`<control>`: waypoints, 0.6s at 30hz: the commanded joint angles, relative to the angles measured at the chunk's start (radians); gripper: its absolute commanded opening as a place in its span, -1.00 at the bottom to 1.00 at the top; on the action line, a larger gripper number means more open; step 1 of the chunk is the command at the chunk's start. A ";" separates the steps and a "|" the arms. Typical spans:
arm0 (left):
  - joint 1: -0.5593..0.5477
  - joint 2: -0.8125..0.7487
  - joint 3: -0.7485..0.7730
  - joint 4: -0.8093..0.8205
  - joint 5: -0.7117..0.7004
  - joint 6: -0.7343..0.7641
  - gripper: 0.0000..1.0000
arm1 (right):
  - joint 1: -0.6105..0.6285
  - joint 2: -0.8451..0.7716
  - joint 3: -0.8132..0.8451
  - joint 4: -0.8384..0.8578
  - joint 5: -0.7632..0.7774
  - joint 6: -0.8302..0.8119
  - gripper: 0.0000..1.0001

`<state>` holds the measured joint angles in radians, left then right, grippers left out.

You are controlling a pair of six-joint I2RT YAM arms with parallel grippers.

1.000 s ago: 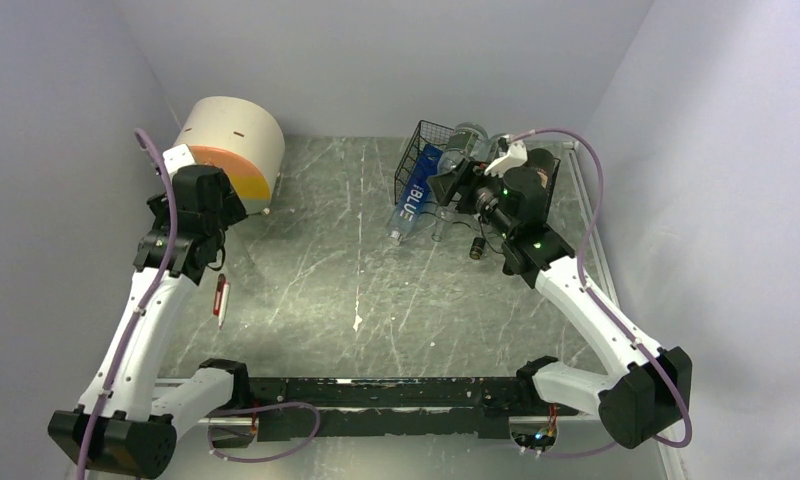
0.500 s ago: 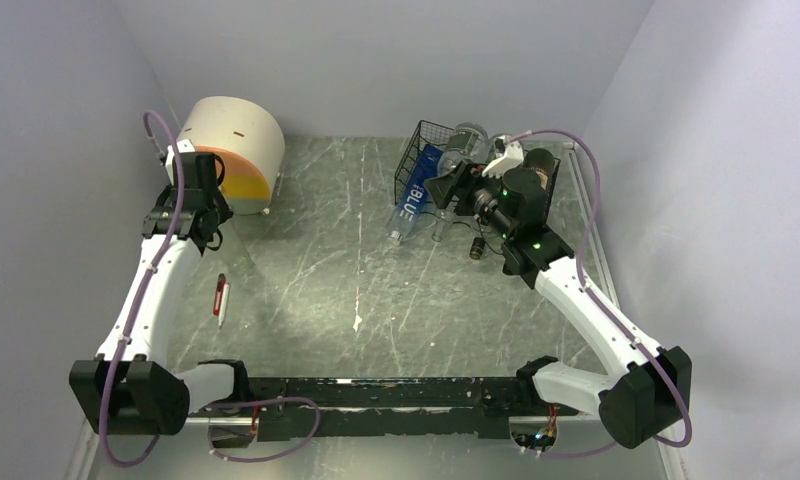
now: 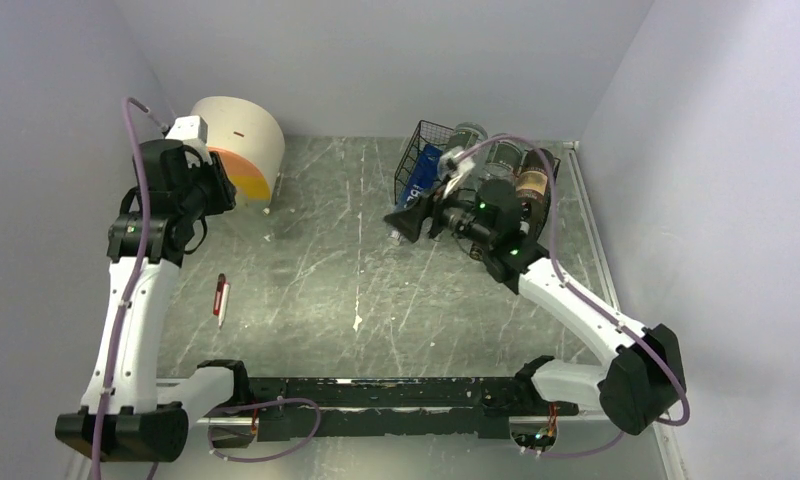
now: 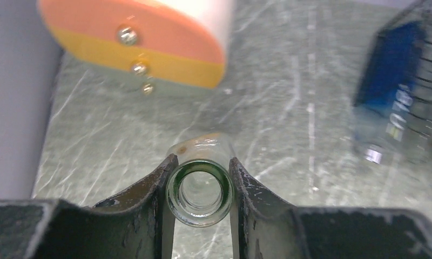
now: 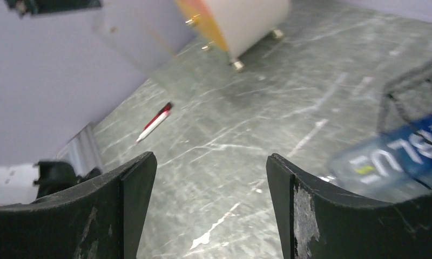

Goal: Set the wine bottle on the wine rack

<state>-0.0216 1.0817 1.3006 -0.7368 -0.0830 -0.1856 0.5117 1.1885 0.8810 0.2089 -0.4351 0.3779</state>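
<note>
Only wrist view shows it; left gripper (image 4: 201, 164) clamps wine bottle (image 4: 198, 218) mouth.

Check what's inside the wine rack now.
The wine rack holds a blue-labelled bottle, a brown-labelled bottle and clear glass bottles between them, all lying down. The right arm covers the rack's near end, so necks and any free slot are hidden.

Left jaws clamped wine bottle (image 4: 199, 217) (green), right arm (image 3: 566, 300) retreated

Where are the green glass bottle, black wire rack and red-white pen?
green glass bottle (image 4: 173, 193), left wrist view, rim
black wire rack (image 3: 413, 150), top view, mesh end
red-white pen (image 3: 220, 298), top view, barrel
</note>
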 commanded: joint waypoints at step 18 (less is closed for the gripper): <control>-0.070 -0.060 0.078 0.101 0.876 0.096 -0.86 | 0.485 0.289 0.081 0.282 0.387 -0.335 0.98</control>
<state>-0.0814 1.0340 1.3499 -0.7063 0.6479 -0.1146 0.9874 1.4563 0.9207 0.4309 -0.1532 0.0898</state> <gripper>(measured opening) 0.377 0.992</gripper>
